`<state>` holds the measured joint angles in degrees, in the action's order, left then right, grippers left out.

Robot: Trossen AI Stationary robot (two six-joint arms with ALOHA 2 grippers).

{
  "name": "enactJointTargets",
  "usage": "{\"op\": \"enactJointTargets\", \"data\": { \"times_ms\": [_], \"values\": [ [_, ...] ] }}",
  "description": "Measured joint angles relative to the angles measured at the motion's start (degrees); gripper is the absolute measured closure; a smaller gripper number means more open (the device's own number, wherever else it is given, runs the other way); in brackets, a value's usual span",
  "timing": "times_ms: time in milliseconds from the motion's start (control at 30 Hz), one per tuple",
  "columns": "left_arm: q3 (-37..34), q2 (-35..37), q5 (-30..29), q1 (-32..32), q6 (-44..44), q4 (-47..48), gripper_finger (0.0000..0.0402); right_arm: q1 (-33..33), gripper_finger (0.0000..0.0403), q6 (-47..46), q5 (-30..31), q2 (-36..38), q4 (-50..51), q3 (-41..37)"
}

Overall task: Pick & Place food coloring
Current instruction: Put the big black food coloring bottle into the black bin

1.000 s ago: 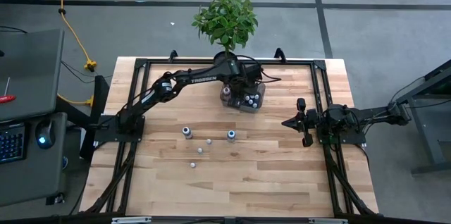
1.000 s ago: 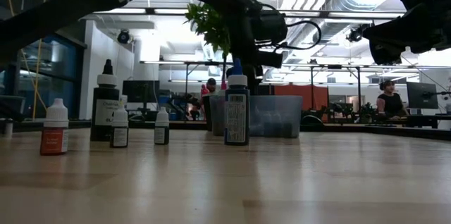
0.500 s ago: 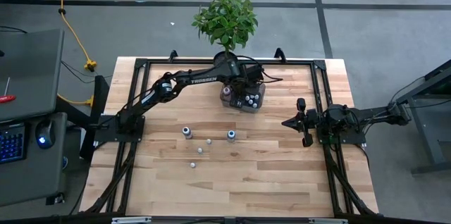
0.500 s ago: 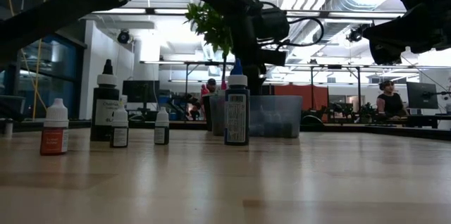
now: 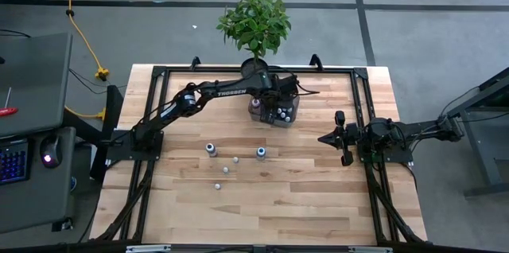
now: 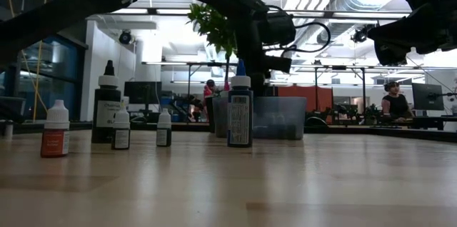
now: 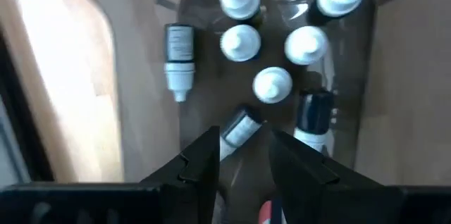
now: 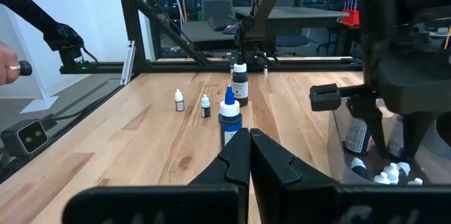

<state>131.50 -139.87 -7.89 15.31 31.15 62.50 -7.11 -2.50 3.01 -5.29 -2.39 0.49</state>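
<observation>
Left gripper (image 7: 243, 157) hung over the clear bin (image 5: 276, 111) at the table's (image 5: 318, 205) far edge by the potted plant (image 5: 254, 21); fingers parted, nothing between them; a food coloring bottle (image 7: 237, 127) lay tilted in the bin just beyond the tips, among upright white-capped ones (image 7: 273, 84); five more bottles (image 5: 261, 152) stood loose mid-table; right gripper (image 5: 322, 138) waited at the right side, fingers together, empty.
</observation>
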Motion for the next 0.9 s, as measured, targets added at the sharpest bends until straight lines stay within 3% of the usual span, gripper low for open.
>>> {"op": "enactJointTargets", "data": {
  "times_ms": [233, 467, 900],
  "values": [
    [3.49, 0.07, -4.31, -0.12, -2.83, 3.03, 0.0285, 0.00, 0.0400, 0.00, 0.00, -0.01, 0.00, 0.00],
    [3.45, 4.18, -4.25, -1.15, -4.43, 6.81, 0.0285, 0.00, 0.0400, 0.00, 0.00, 0.01, 0.00, 0.00],
    [3.48, 14.63, 6.82, -6.73, -19.74, 23.44, 0.0285, 0.00, 0.0400, -0.01, 0.00, -0.01, 0.00, 0.00]
  ]
}}
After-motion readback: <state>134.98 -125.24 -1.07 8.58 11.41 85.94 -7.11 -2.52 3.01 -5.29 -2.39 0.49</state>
